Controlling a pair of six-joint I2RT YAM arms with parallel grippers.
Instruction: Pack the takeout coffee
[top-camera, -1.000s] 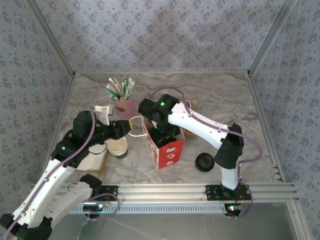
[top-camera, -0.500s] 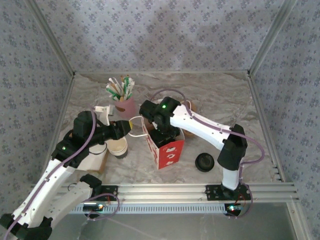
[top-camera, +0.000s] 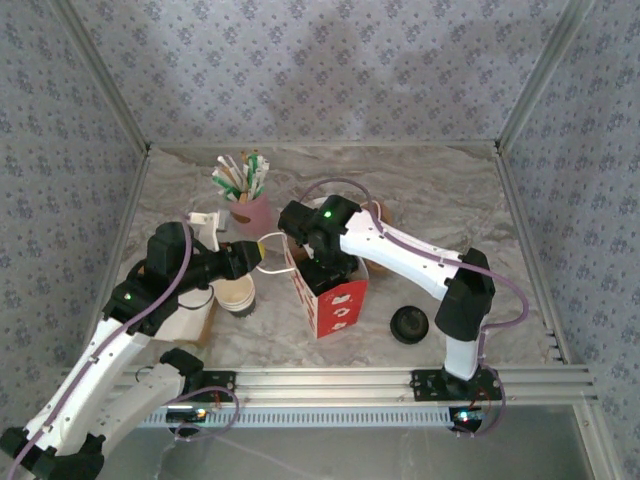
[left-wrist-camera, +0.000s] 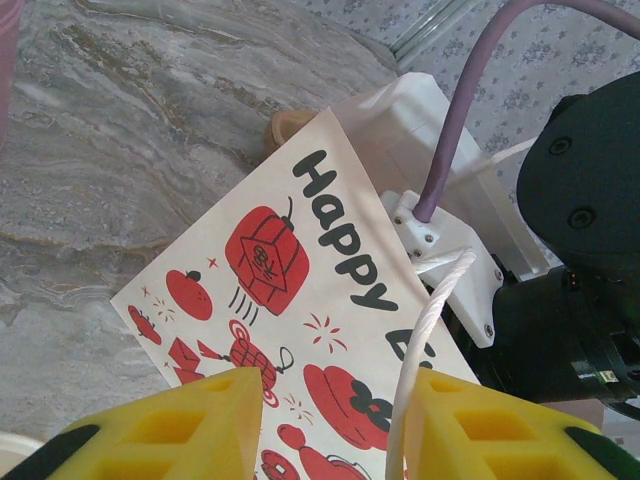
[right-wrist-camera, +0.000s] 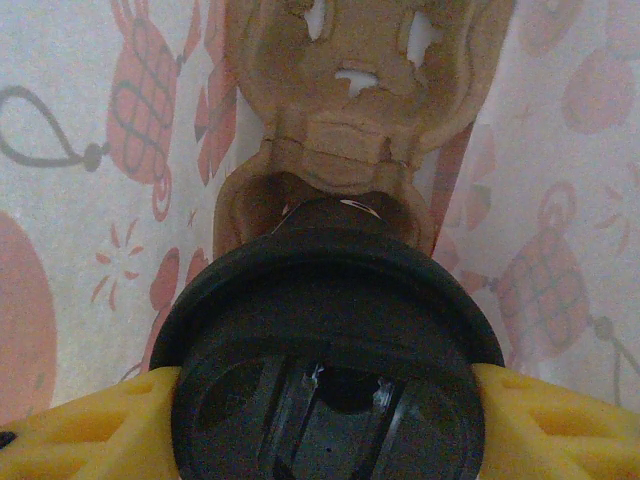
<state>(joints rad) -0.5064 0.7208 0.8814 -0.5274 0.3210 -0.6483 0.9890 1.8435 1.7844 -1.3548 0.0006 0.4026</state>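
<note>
Right wrist: I see right gripper (right-wrist-camera: 325, 420) clamped on lidded cup (right-wrist-camera: 330, 300) inside bag (right-wrist-camera: 60, 150); left gripper (left-wrist-camera: 330, 400) jaws apart around handle cord (left-wrist-camera: 430, 310).

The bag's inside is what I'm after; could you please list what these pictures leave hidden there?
- Top view: the bag mouth is covered by the right gripper.
- Right wrist: the lid hides whatever is under it and part of the carrier.
- Left wrist: the bag's wall blocks its inside; the handle runs off the bottom edge.
</note>
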